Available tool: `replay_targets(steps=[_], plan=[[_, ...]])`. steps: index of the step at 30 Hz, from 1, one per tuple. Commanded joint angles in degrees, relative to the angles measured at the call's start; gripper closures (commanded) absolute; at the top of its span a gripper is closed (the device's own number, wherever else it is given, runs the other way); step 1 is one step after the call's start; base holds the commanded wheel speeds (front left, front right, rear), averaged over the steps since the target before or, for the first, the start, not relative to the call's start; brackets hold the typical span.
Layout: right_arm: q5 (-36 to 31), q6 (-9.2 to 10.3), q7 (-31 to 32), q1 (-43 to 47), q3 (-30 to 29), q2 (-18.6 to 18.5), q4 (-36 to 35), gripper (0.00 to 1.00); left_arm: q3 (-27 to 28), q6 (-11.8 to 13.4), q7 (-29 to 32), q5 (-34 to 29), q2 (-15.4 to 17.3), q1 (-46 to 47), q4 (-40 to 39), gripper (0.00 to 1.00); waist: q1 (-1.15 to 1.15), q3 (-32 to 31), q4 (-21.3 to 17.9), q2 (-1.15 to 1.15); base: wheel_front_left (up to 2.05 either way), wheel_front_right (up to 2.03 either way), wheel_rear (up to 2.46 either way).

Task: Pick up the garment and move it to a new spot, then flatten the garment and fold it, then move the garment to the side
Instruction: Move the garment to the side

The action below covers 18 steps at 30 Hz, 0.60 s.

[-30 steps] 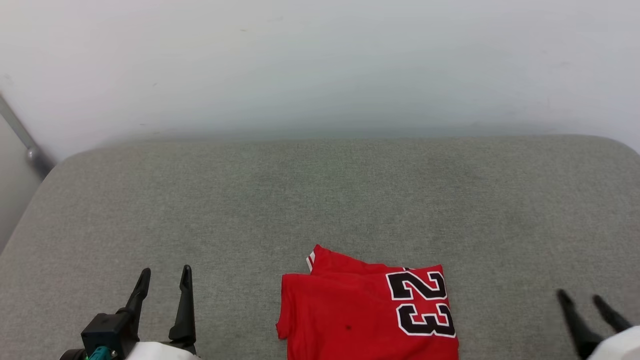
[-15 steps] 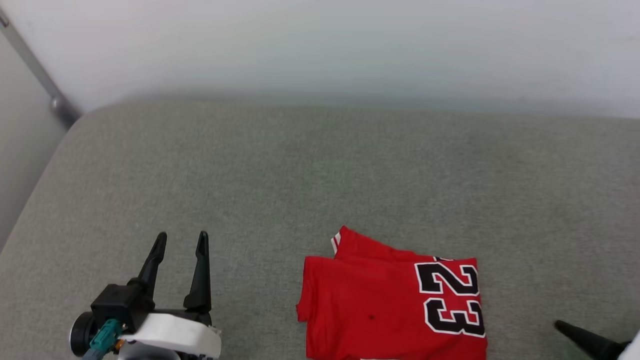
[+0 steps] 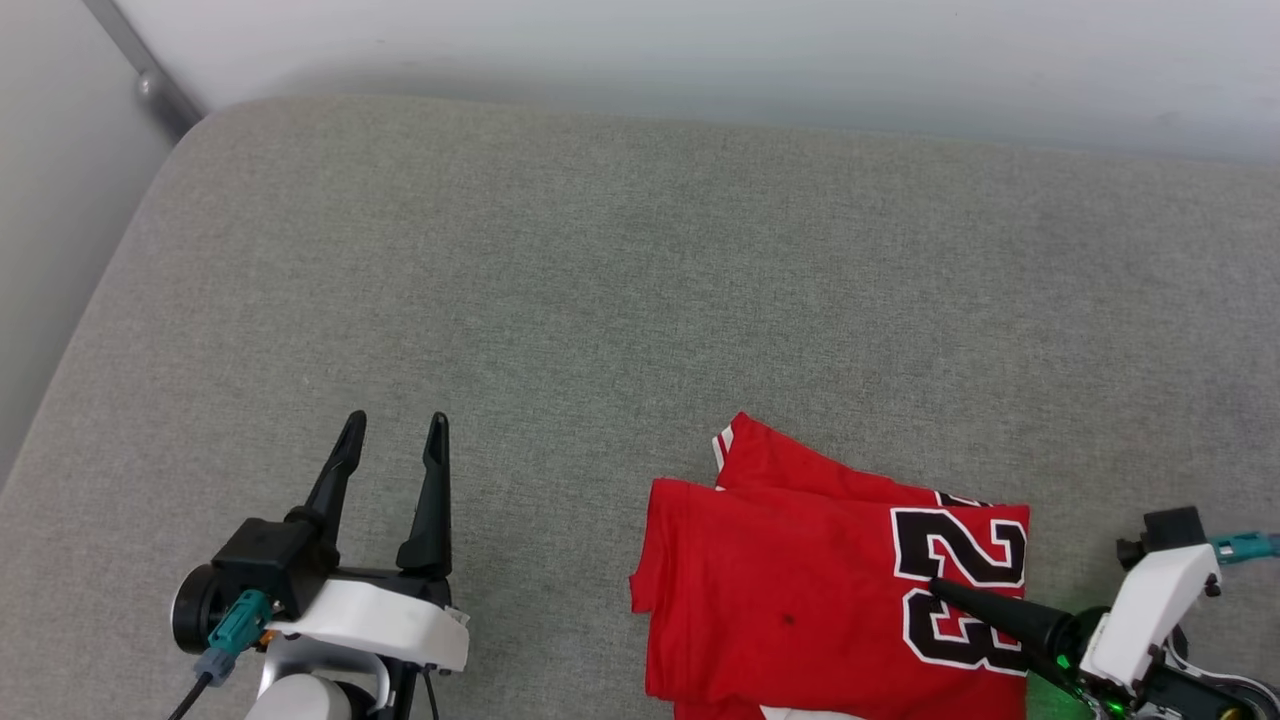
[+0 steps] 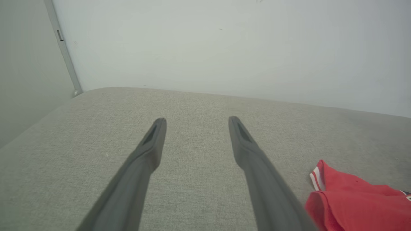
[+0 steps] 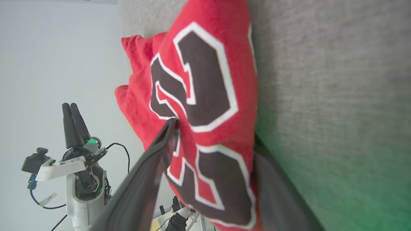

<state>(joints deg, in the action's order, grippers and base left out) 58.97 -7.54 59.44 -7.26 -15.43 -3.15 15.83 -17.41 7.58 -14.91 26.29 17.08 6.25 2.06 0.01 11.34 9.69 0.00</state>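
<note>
As the garment (image 3: 830, 590) lies folded, you have only the side move left; the right gripper (image 5: 213, 134) has its jaws open around the right edge.

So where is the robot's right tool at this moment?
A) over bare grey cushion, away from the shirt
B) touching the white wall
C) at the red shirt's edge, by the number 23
C: one finger of the right tool lies on the shirt's black number and the other goes under its edge.
</note>
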Motion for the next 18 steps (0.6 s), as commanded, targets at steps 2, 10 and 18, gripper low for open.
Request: replay_targets(steps=[2, 10, 18], plan=[[0.28, 0.1, -0.91, -0.19, 2.2, 0.56, 2.33, 1.0, 0.46, -0.3, -0.37, -0.99, -0.38, 0.63, 0.69, 0.0, -0.01, -0.17, -0.09, 0.0, 0.0, 0.0, 0.0], [-5.68, 0.07, -5.92, -1.14, 8.68, -3.63, -2.42, 1.0, 1.39, -0.77, -0.32, -1.87, -0.67, -1.39, 1.84, 0.0, -0.01, -3.95, -2.86, 0.0, 0.0, 0.0, 0.0], [-22.39, 0.06, -12.68, -2.9, 17.73, -11.37, -3.21, 1.0, 1.97, -0.51, -0.31, -2.04, -0.72, -4.07, 0.87, 0.0, -0.01, -7.38, -11.42, 0.0, 0.0, 0.0, 0.0]])
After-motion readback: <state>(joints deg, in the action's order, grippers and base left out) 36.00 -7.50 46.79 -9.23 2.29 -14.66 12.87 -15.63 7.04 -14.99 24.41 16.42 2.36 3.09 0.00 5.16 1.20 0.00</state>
